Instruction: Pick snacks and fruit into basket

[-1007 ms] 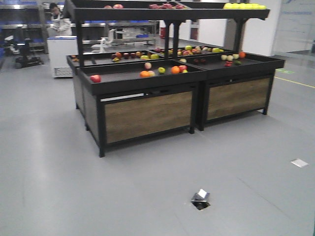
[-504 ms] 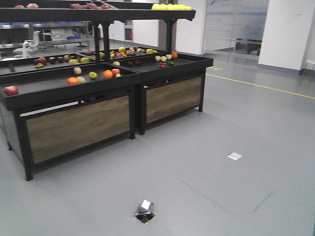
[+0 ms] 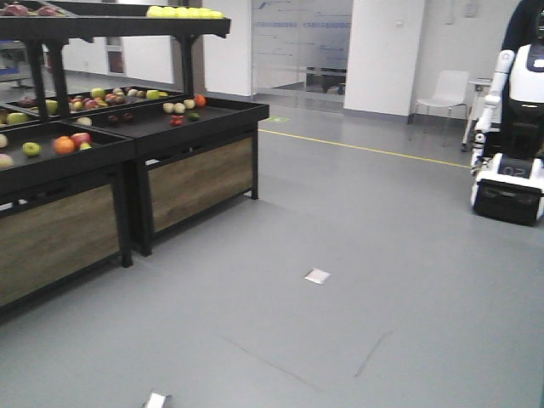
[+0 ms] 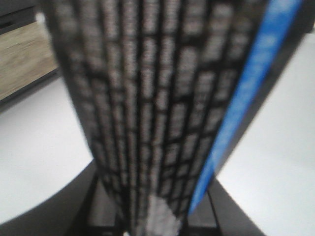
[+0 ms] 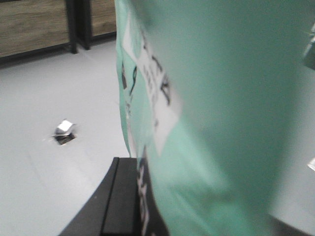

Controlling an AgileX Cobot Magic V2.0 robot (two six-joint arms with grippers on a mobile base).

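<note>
**Right gripper** (image 5: pixel 142 201). You see one black finger (image 5: pixel 120 196) at the lower left of the wrist view. The rest is covered by the teal snack pouch (image 5: pixel 221 98), on whose lower end the gripper is clamped. The pouch's long axis runs from the gripper up and out of the top of the view, near upright. It is a flat teal film, heavily blurred. A white label (image 5: pixel 152 93) with black print slants down its left side along the same axis.

**Left gripper** (image 4: pixel 152 219). Dark gripper parts show on either side at the bottom, closed on a package (image 4: pixel 142 98), which rises between them and fills most of the view. Its face is black with rows of pale print, and the rows fan upward from the gripper. A blue band (image 4: pixel 246 88) runs from the upper right down toward the gripper.

**Beyond the right gripper.** Below the pouch lies grey floor (image 5: pixel 49 88), with a floor socket (image 5: pixel 64 132) to the gripper's left. Farther off on that side stands the wood-panelled display stand (image 5: pixel 29 24).

**Front view.** You find the fruit (image 3: pixel 65 144) well apart from both grippers, loose on the stand's black tabletop (image 3: pixel 221 109). The pieces are orange, green, red and pale. A second robot (image 3: pixel 514 161) and a chair (image 3: pixel 448 89) stand at the far right.
</note>
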